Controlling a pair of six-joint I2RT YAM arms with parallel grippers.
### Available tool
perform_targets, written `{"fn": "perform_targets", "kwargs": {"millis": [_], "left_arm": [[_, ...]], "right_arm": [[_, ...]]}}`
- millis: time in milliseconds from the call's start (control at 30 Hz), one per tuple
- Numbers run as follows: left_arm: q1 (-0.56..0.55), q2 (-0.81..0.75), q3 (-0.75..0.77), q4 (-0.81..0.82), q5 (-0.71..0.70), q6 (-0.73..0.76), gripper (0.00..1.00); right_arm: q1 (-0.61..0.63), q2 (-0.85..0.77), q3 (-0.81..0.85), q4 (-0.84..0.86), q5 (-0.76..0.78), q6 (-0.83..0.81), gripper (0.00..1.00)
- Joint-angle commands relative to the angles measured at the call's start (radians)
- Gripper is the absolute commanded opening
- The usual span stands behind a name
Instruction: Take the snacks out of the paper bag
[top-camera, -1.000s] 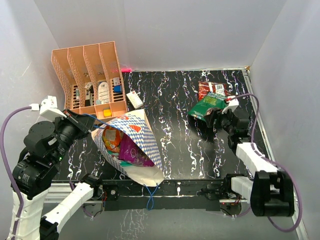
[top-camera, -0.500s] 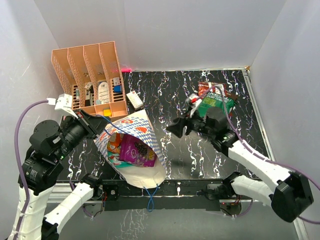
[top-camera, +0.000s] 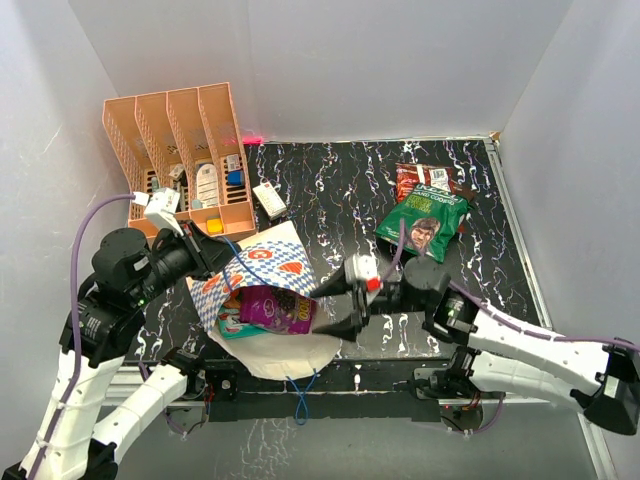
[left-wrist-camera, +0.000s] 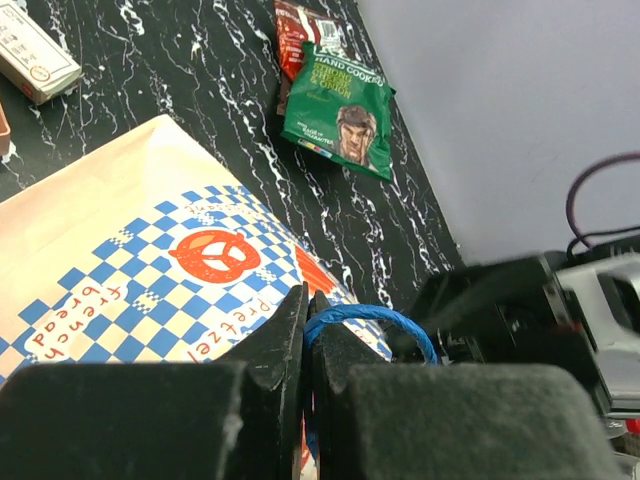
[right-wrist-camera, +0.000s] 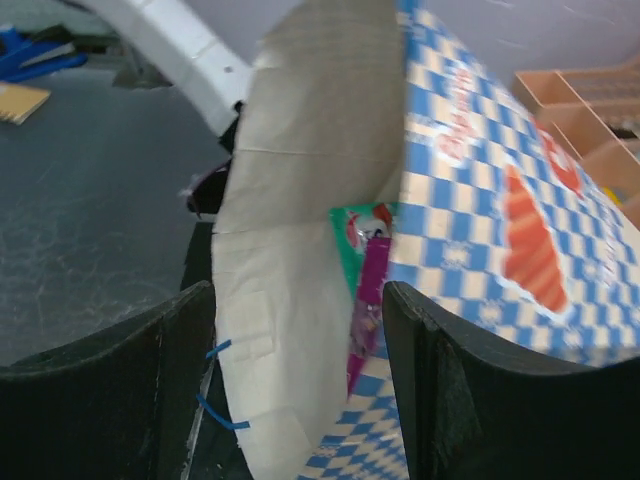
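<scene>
Your L gripper (left-wrist-camera: 305, 335) is clamped on the paper bag's (top-camera: 262, 258) blue cord handle (left-wrist-camera: 372, 318). R gripper (top-camera: 322, 311) jaws are spread wide at the bag mouth, near the purple snack (top-camera: 280, 310).

Desk (top-camera: 340, 200): black, white marbling.
File organiser (top-camera: 183, 120): salmon-pink, four slots, upright, back left. It holds a white bottle (top-camera: 207, 183), a blue item (top-camera: 234, 177) and a yellow item (top-camera: 214, 226).
Small white box (top-camera: 268, 198): lying flat, just beside the organiser.

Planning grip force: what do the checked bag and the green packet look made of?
Checked bag: matte paper, likely; it holds stiff, creased folds. Green packet: foil or plastic film, seemingly; its printed surface is crinkled and slightly shiny.
</scene>
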Motion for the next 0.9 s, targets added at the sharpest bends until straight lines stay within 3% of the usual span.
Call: {"fn": "perform_targets", "kwargs": {"millis": [0, 133, 267, 500, 700, 867], "left_arm": [[-0.002, -0.009, -0.021, 0.006, 0.031, 0.023, 0.0], [-0.002, -0.018, -0.029, -0.014, -0.009, 0.016, 0.0], [-0.002, -0.017, -0.025, -0.015, -0.02, 0.007, 0.0], [-0.002, -0.016, -0.032, -0.009, -0.011, -0.003, 0.0], [-0.002, -0.01, -0.036, 0.007, 0.003, -0.022, 0.0], [-0.002, -0.012, -0.031, 0.0, 0.009, -0.029, 0.0]], "right_arm": [[0.181, -0.032, -0.057, 0.162, 0.104, -0.198, 0.71], [0.394, 0.05, -0.077, 0.218, 0.351, -0.357, 0.71], [0.541, 0.233, -0.059, 0.31, 0.623, -0.471, 0.72], [0.571, 0.512, -0.041, 0.526, 1.058, -0.515, 0.74], [0.568, 0.727, -0.016, 0.772, 1.194, -0.58, 0.81], [0.539, 0.863, 0.014, 0.911, 1.184, -0.568, 0.86]]}}
